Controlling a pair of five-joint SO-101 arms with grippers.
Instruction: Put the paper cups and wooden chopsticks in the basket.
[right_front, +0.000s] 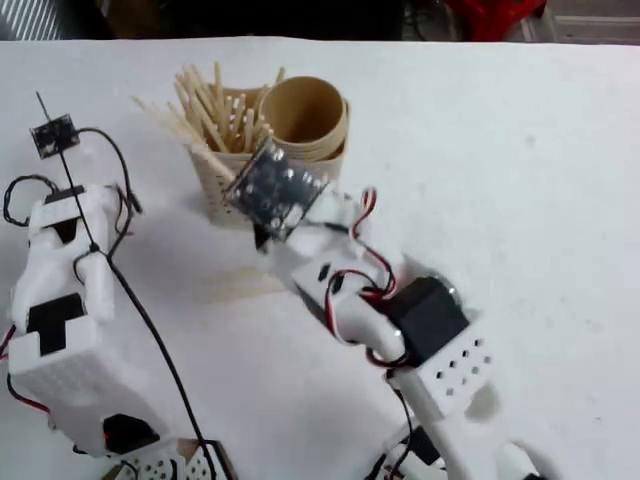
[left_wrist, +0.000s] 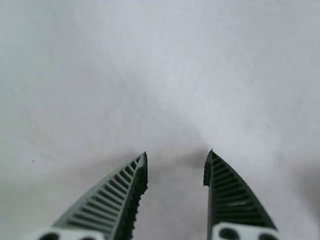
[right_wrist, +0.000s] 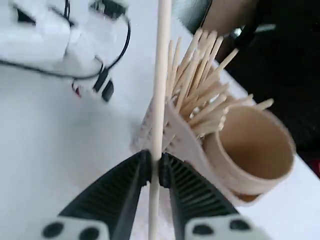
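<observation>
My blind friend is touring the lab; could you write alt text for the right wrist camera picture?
The right gripper pinches a single wooden chopstick close by a white basket. The basket holds a bundle of chopsticks and a brown paper cup, on a white table.

The left arm (right_front: 65, 300) was folded low, and its hand (left_wrist: 176, 162) pointed down with both fingers spread apart. The right arm (right_front: 420, 325) stretched out forward, and its hand (right_wrist: 155, 167) pinched tight on one wooden chopstick (right_wrist: 161, 60).
</observation>
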